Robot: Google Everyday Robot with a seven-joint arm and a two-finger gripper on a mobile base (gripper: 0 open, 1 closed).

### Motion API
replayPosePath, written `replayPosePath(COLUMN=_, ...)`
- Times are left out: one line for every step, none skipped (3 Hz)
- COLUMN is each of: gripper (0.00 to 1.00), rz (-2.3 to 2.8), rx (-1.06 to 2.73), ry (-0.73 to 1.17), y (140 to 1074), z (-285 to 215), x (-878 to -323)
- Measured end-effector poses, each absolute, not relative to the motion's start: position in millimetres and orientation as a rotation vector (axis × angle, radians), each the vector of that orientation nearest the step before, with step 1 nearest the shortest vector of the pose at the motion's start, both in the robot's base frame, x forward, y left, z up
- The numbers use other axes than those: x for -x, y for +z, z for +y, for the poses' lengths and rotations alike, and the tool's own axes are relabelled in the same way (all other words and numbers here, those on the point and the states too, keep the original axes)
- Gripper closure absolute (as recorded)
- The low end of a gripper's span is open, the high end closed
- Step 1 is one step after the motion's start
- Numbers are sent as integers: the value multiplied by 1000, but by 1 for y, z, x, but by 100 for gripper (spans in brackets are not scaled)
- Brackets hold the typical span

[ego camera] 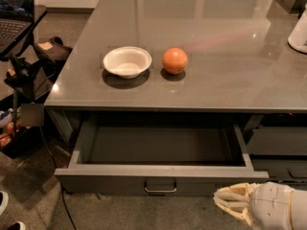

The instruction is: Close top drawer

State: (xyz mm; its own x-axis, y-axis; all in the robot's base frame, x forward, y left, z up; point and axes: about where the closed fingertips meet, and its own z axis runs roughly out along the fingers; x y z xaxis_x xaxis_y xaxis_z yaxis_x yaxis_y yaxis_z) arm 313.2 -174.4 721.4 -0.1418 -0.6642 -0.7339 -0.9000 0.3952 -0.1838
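Observation:
The top drawer (160, 178) is pulled wide open under the grey counter (216, 75). Its dark inside holds nothing I can see. A small metal loop handle (160, 188) sits at the centre of its flat front. My gripper (232, 202) is at the bottom right, low in front of the drawer's right front corner, its cream fingers pointing left toward the drawer front. It holds nothing that I can see and stands just apart from the front.
A white bowl (127, 62) and an orange (174, 60) sit on the counter. A white appliance (298, 32) stands at the right edge. Narrower grey drawer fronts (278, 150) lie to the right. Clutter, cables and a laptop (14, 13) stand on the left.

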Motion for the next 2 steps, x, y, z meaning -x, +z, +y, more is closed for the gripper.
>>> replayPosePath(gripper=100, rz=1903, rx=1329, ry=370, y=715, z=-181, x=-325)
replayPosePath(gripper=100, rz=1893, rx=1313, ry=352, y=691, z=-191, x=-351)
